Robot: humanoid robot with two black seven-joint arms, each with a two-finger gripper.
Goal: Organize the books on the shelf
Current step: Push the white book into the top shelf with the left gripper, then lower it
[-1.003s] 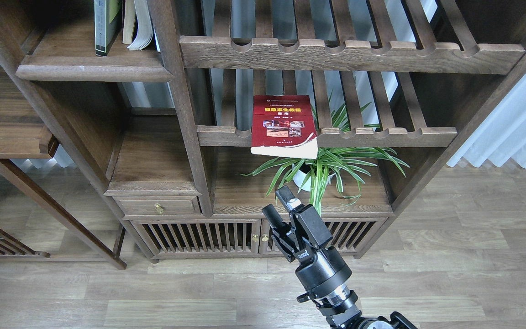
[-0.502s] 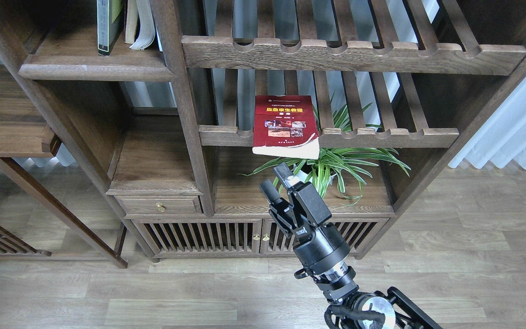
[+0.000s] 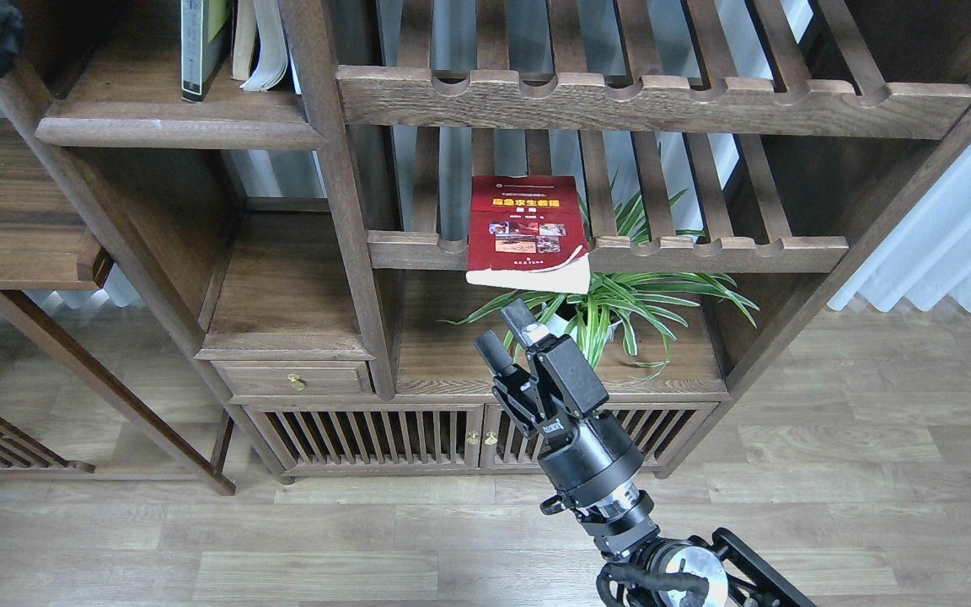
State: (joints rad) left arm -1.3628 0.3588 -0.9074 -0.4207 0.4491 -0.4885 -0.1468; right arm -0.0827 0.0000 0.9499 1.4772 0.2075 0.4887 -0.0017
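Three books are in sight from the head view, and only one is out of place. The red book (image 3: 528, 229) lies flat on the slatted rack (image 3: 709, 251), its curled bottom edge hanging over the front rail. At about eleven o'clock from it, the solid shelf (image 3: 174, 131) holds the black-grey book (image 3: 196, 46) and the pale book (image 3: 265, 46), both standing upright.

The right gripper (image 3: 508, 330) hangs at six o'clock from the red book, just below its overhanging edge and not touching it. Its two fingers stand apart with nothing between them. The left gripper cannot be made out; only a dark bit of arm shows at the top-left corner.

The risk, as I judge it, is a push instead of a grasp: the book could slide back between the slats, or tip off the rail onto the spider plant (image 3: 612, 308) beneath. The curled cover may also fold under a finger.
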